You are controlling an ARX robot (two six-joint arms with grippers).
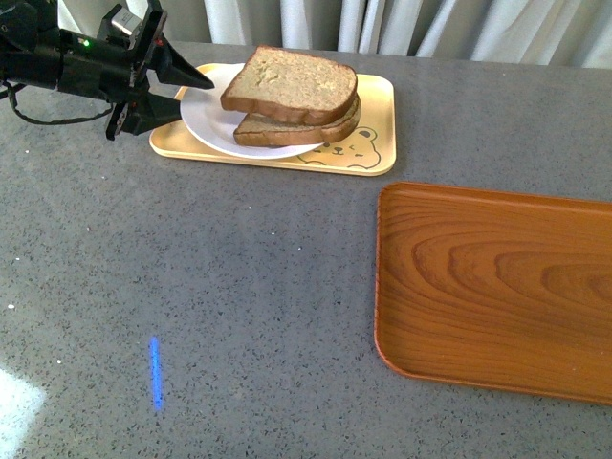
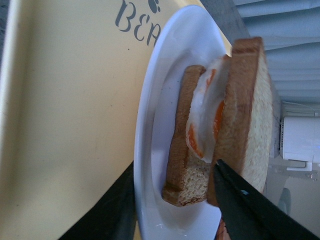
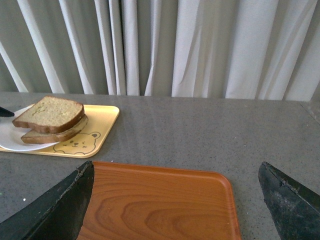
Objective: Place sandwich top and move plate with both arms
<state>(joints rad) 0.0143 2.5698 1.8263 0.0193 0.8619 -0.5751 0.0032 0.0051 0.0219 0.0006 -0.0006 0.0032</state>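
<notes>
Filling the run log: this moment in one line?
top: on sandwich | plate: on yellow tray | left gripper: open at plate | right gripper: open

Soft daylight fills the room. The plate shines a little. Up close, the bread looks blurry.

Wooden tray cut off right; plate partly under bread.

Left pincer agape, arm level (right pincer spread wide as well).
</notes>
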